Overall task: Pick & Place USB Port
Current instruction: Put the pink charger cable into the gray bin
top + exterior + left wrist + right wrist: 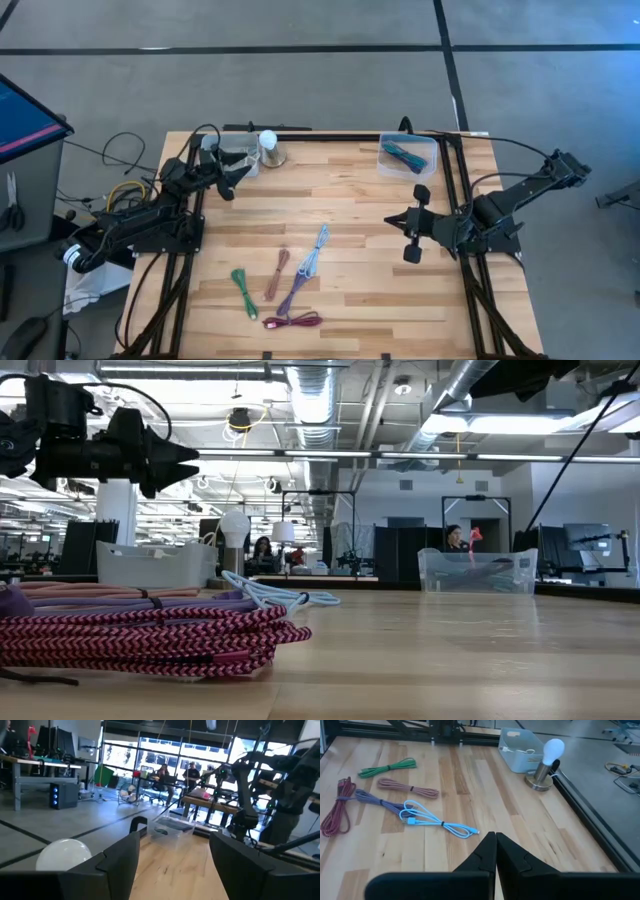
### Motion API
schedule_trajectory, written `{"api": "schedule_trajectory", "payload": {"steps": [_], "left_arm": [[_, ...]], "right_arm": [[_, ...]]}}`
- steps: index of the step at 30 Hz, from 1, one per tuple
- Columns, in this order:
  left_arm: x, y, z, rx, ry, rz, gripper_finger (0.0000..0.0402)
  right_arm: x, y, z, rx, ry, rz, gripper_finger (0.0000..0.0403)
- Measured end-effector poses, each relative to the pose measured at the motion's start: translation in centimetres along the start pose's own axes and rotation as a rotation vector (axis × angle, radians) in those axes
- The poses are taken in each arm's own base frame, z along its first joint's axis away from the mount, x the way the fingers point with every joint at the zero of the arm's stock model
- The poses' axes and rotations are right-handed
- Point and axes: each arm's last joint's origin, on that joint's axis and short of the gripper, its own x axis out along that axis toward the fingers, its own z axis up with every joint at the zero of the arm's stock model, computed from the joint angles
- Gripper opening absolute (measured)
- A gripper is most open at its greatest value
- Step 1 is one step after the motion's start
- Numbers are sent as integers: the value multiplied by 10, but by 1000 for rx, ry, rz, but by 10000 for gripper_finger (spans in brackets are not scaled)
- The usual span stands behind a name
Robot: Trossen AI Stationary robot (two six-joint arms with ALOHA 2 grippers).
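Several coiled USB cables lie on the wooden table's near middle: green [243,292], tan [277,273], light blue [312,252], purple [293,292] and magenta [292,321]. They also show in the right wrist view, light blue [440,822] the nearest. My left gripper [232,180] is open and empty, raised beside the clear bin [240,158] at the far left. My right gripper [398,220] is shut and empty at the table's right, its fingers [495,837] pointing toward the cables.
A light bulb on a round base [270,150] stands beside the far-left bin. A second clear bin [408,155] holding cables sits at the far right. Black frame rails run along the table's left, right and far edges. Bare wood lies between the cables and the bins.
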Motion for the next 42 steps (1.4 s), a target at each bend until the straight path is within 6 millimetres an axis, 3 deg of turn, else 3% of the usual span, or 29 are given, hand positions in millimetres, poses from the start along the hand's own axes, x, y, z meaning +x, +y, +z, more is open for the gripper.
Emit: {"api": "schedule_trajectory", "payload": {"steps": [9, 19, 24, 34, 42], "left_arm": [[0, -2, 6, -8, -46, -41, 226], [3, -26, 42, -94, -14, -507, 157], [6, -42, 56, -80, -38, -638, 130], [15, -49, 57, -77, -49, -610, 92], [11, -62, 69, 104, -212, -702, 77]], "right_arm": [[3, -4, 1, 13, 4, -25, 0], [4, -6, 1, 15, 9, -34, 0], [4, -6, 1, 14, 9, -36, 0], [4, -6, 1, 23, 9, -37, 0], [4, -6, 1, 22, 9, -37, 0]]}}
